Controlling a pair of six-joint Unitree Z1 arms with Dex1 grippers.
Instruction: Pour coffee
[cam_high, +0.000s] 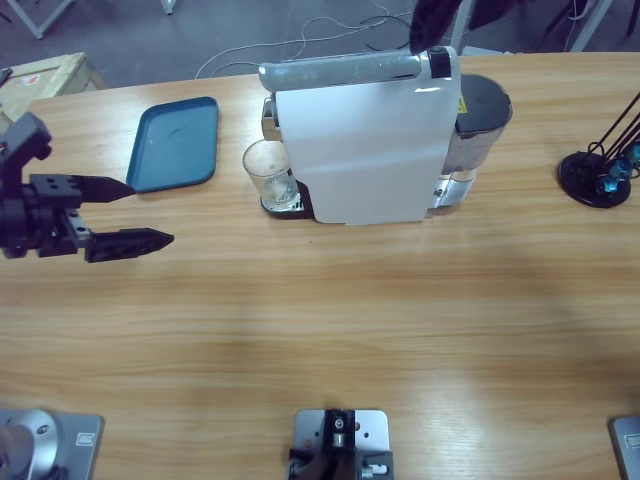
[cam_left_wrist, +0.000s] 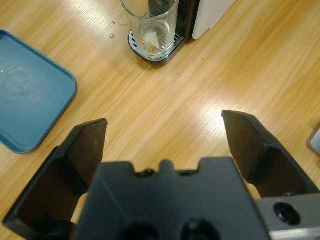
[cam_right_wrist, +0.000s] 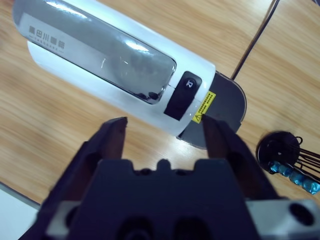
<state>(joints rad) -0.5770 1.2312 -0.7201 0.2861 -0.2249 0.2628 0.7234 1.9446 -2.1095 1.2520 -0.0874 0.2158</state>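
From the high view, a white coffee machine (cam_high: 365, 150) stands near the far edge of the wooden counter (cam_high: 330, 310), about midway along it. A clear glass (cam_high: 268, 172) sits on the machine's drip tray, at the end facing the left edge of the counter. The machine's body hides the spout, and whether the glass holds any coffee is hard to tell from here. A blue tray (cam_high: 175, 143) lies flat beside the glass, nearer the far left corner. The left end effector (cam_high: 132, 212) comes in from the left edge with its jaws spread wide, holding nothing and well apart from the glass. The right arm shows only as a dark shape at the top edge above the machine. A black stand with blue beads (cam_high: 600, 172) sits by the right edge.

The left wrist view looks along the left end effector (cam_left_wrist: 164, 131), jaws wide and empty, over bare counter. Ahead, the glass (cam_left_wrist: 150, 25) is cut off at the top edge; its bottom looks pale, with no dark layer of coffee to be made out. The blue tray (cam_left_wrist: 30, 107) lies off to one side.

The right wrist view looks down past the right end effector (cam_right_wrist: 167, 131), its jaws parted and gripping nothing, above the machine's silver top (cam_right_wrist: 107, 65). A black button (cam_right_wrist: 183, 95) and a yellow warning label (cam_right_wrist: 204, 106) show here, details that the high view barely gives. The glass is out of sight in this view.
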